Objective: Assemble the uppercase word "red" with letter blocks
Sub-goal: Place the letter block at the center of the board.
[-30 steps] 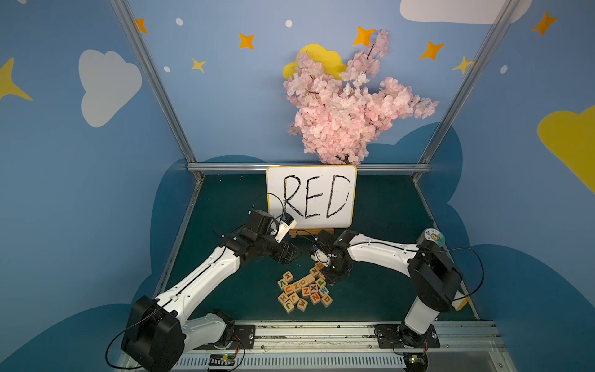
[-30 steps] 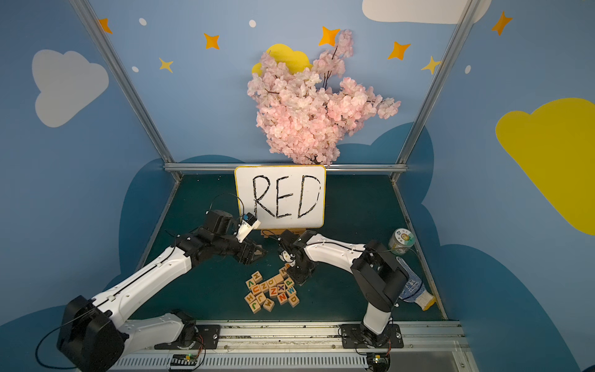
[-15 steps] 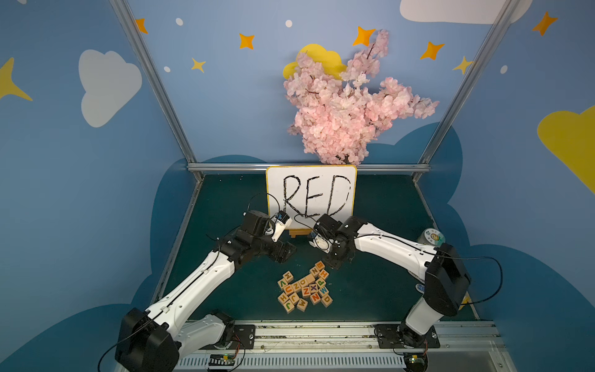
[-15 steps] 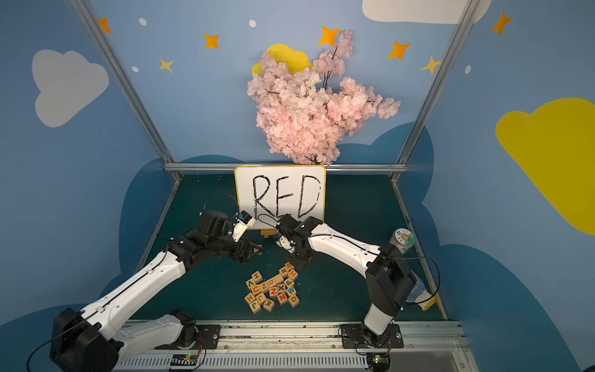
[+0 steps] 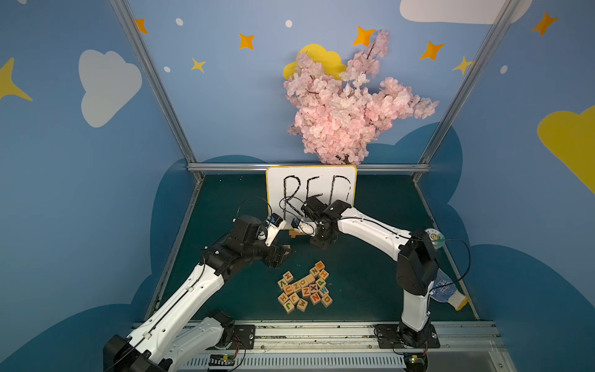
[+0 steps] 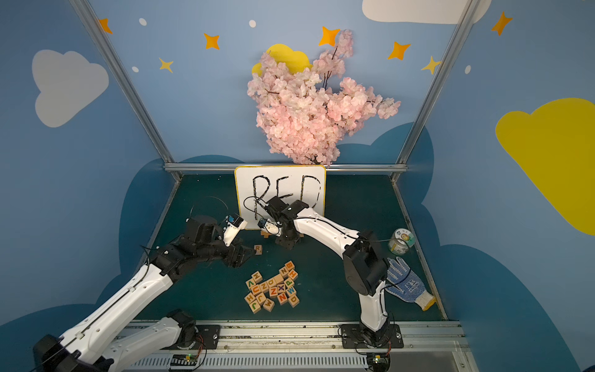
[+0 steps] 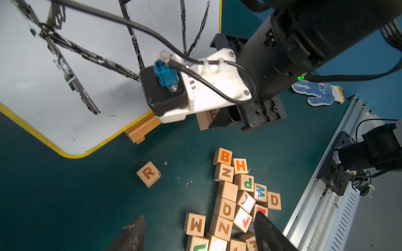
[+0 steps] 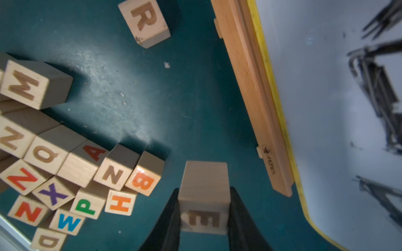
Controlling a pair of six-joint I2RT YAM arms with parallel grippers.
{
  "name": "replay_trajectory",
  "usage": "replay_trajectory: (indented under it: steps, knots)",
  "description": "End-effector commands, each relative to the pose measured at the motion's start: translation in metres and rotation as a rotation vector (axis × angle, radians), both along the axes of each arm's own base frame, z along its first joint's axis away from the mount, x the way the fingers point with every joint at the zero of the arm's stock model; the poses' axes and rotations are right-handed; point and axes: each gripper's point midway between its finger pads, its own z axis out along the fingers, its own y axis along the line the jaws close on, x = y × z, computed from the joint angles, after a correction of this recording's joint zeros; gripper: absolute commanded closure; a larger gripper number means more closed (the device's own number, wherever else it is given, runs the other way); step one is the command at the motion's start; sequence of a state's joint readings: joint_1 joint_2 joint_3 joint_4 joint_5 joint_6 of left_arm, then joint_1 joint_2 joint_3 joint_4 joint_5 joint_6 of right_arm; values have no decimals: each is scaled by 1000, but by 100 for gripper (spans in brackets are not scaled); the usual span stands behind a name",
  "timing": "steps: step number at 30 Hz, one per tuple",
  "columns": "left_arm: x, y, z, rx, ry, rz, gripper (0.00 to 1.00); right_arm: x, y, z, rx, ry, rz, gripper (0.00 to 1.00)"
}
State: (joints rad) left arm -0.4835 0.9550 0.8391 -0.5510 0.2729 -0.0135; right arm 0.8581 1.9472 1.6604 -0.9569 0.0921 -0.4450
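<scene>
So, right jaws: closed on the E block [image 8: 204, 193], one finger against each side face, the E turned toward the wrist camera (upside down in that view).
E block's place: held low in front of the whiteboard [image 5: 277, 180], just near of its wooden stand [image 8: 250, 87]; whether it touched the counter [image 5: 370, 290] could not be told.
Left jaws: stood well apart with nothing between them, the fingertips [image 7: 132, 236] clear of every block.
Left jaws' place: low over the counter, just left of the R block [image 6: 257, 248] and not touching it.
R block: lay alone on the counter, letter up, between the whiteboard's near left corner and the pile [image 6: 273, 288], apart from both.
Pile: the other letter blocks sat bunched together near of the R block, most touching a neighbour; B, H, N, P, W, X and M could be read.
D block [image 7: 274, 200]: lay at the pile's near right edge, letter up, against its neighbours.
Word: R alone on the counter, E in the grip, D in the pile.
Whiteboard: propped upright at the far side, yellow-rimmed, its black handwritten RED partly hidden by the right arm [image 5: 370, 228].
Right side: a blue-dotted glove [image 6: 405, 283] and a tape roll [image 6: 401, 241] lay by that arm, well apart from the blocks.
</scene>
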Motion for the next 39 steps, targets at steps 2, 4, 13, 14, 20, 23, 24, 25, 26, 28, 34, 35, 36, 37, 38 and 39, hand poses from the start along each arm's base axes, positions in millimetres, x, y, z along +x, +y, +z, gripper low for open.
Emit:
replay_trajectory:
  steps: [2, 4, 13, 14, 20, 23, 24, 25, 26, 28, 34, 35, 36, 37, 38, 39]
  knots:
    - [-22, 17, -10, 17, 59, 52, 22, 4, 10, 2, -1, 5, 95, 79]
    - [-28, 22, -9, 13, 59, 67, 22, 4, 12, 0, -7, 11, 117, 79]
    - [-27, 27, -11, 11, 42, 93, 22, -4, 23, -8, -21, 9, 224, 78]
    - [-27, 26, -11, 7, 46, 89, 22, -5, 23, -9, -24, 12, 233, 78]
    - [-27, 16, -8, -34, 63, 55, 22, -6, 25, -17, -47, 21, 261, 75]
    - [-26, 17, -14, -25, 64, 56, 21, -1, 26, -24, -81, -6, 268, 76]
    - [-26, 17, -13, -24, 64, 54, 21, -2, 28, -26, -80, -4, 271, 76]
    - [-27, 17, -14, -25, 65, 52, 21, -3, 29, -28, -78, 1, 274, 76]
    - [-27, 17, -14, -26, 66, 52, 21, -4, 30, -29, -78, 3, 278, 76]
    - [-27, 18, -13, -30, 62, 52, 21, -4, 30, -32, -82, 6, 281, 76]
    - [-27, 20, -12, -35, 57, 60, 21, -3, 33, -40, -90, 12, 301, 75]
    - [-26, 20, -11, -37, 57, 61, 21, -1, 34, -40, -92, 9, 304, 75]
    - [-26, 20, -12, -39, 58, 60, 21, -1, 34, -42, -94, 12, 307, 75]
    - [-26, 19, -11, -40, 58, 61, 21, 1, 34, -43, -95, 10, 308, 75]
    - [-26, 19, -11, -41, 58, 62, 21, 1, 35, -44, -94, 12, 308, 75]
    - [-26, 19, -12, -40, 61, 60, 21, 2, 35, -44, -94, 15, 308, 75]
